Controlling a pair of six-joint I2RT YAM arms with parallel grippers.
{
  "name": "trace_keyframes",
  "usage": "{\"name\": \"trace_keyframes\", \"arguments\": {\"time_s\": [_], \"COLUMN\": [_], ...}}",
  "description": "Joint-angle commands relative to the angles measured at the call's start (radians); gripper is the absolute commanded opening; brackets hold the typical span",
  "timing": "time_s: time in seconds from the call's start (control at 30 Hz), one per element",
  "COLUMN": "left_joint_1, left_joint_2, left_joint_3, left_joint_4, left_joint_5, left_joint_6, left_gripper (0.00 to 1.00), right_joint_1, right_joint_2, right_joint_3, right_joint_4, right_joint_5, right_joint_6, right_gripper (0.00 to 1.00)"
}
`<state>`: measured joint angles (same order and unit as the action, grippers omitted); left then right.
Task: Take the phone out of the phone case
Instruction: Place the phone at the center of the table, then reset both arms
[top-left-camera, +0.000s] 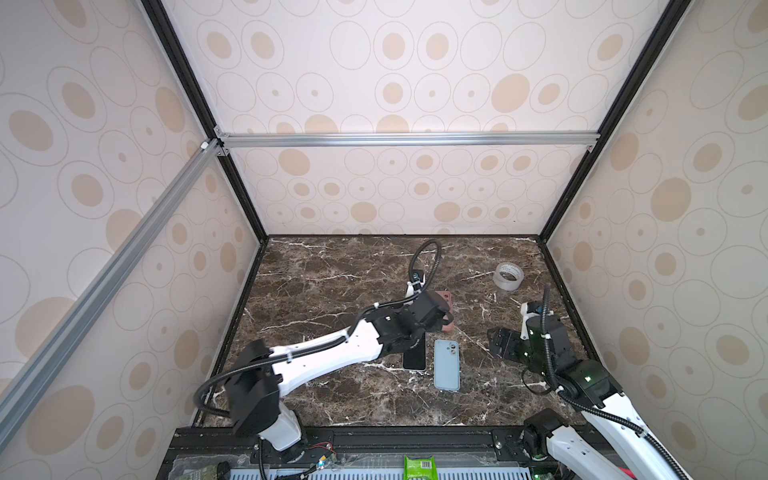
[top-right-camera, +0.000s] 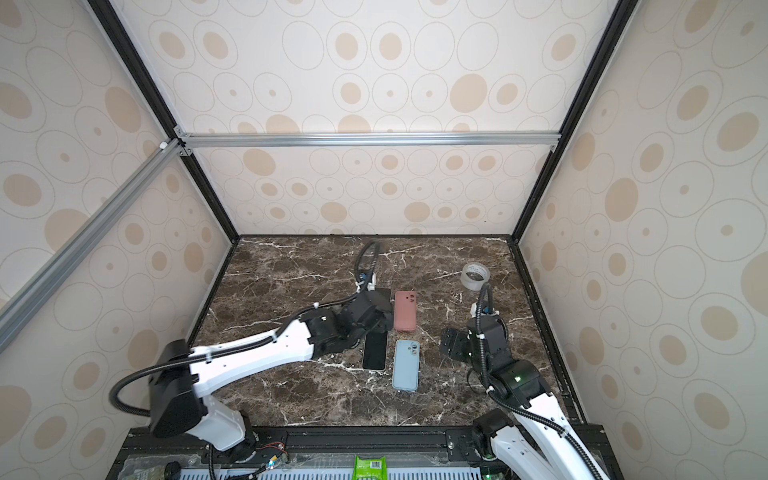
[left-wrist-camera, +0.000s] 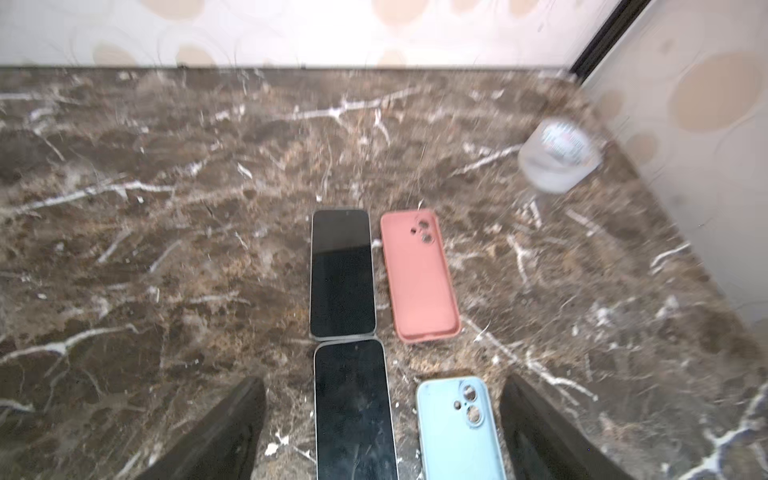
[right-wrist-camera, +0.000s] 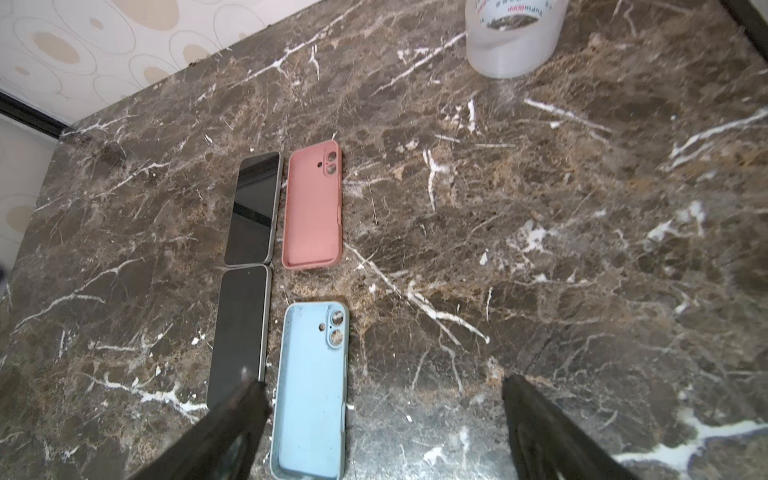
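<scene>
Left gripper (left-wrist-camera: 383, 380), closest to its own wrist camera: jaws spread wide, gripping nothing. The near phone (left-wrist-camera: 353, 411) and the blue case (left-wrist-camera: 457, 432) show in the gap between them, both lying free on the marble table (left-wrist-camera: 166, 208). It is well above them.

Right gripper (right-wrist-camera: 384, 381): also wide open and empty. In both top views it sits apart from the blue case, on that case's right.

Layout:
- Near phone and far phone (left-wrist-camera: 341, 274) lie screen up, end to end, touching or very nearly.
- Pink case (left-wrist-camera: 417, 278) lies just beside the far phone, and the blue case just beside the near phone.
- Both cases look empty (marble seems to show through the camera cut-outs, though the wrist view is blurred).
- Tape roll (top-right-camera: 476, 276) stands well apart, toward the far right corner, and plays no part.

Judgement: both phones are out of their cases, so the step in hand reads as release and clear-away.

To do it well:
- Keep the left arm high during any sideways travel, since a low sweep could nudge the near phone into the far one or flip the light blue case.
- Keep the jaws clear, so neither finger catches a phone edge.
- Draw the right arm back toward its base, away from the blue case.
- Check from a top view that the phones and cases lie separate.
</scene>
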<state>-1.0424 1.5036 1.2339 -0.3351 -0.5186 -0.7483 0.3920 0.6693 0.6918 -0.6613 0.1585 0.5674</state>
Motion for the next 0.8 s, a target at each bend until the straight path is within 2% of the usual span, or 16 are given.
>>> {"name": "trace_keyframes", "arguments": {"time_s": [0.0,0.1,0.2,0.27,0.4,0.53,0.67,0.77], "left_joint_1": [0.04,0.1,0.18,0.222,0.373,0.463,0.575,0.608], "left_joint_2": [-0.078,-0.193,-0.319,-0.41,-0.549,-0.548,-0.494,-0.457], "left_joint_3": [-0.105,-0.24,-0.397,-0.534,-0.779,-1.008,-1.011,-1.048], "left_joint_4": [0.144,0.242,0.371,0.527,0.84,1.255,1.185,1.283], "left_joint_5": [-0.085,-0.105,-0.135,-0.16,-0.13,-0.194,-0.216,-0.229], "left_joint_6": [0.096,0.139,0.185,0.257,0.389,0.649,0.643,0.725], "left_gripper": [0.91,0.99,0.99,0.99,0.99,0.99,0.99,0.99], "right_joint_1": [-0.004,-0.003,-0.002,-0.003,-0.003,-0.009,-0.055,-0.103], "right_joint_2": [0.079,0.163,0.236,0.269,0.339,0.434,0.531,0.583], "right_joint_3": [0.045,0.061,0.074,0.057,-0.007,-0.011,-0.005,-0.041], "right_joint_4": [0.085,0.146,0.188,0.245,0.447,0.612,0.712,0.788], "right_joint_5": [0.06,0.091,0.124,0.174,0.294,0.433,0.437,0.386], "right_joint_6": [-0.063,-0.094,-0.108,-0.122,-0.243,-0.426,-0.525,-0.548], "right_gripper": [0.93,0.94,0.95,0.96,0.96,0.99,0.99,0.99]}}
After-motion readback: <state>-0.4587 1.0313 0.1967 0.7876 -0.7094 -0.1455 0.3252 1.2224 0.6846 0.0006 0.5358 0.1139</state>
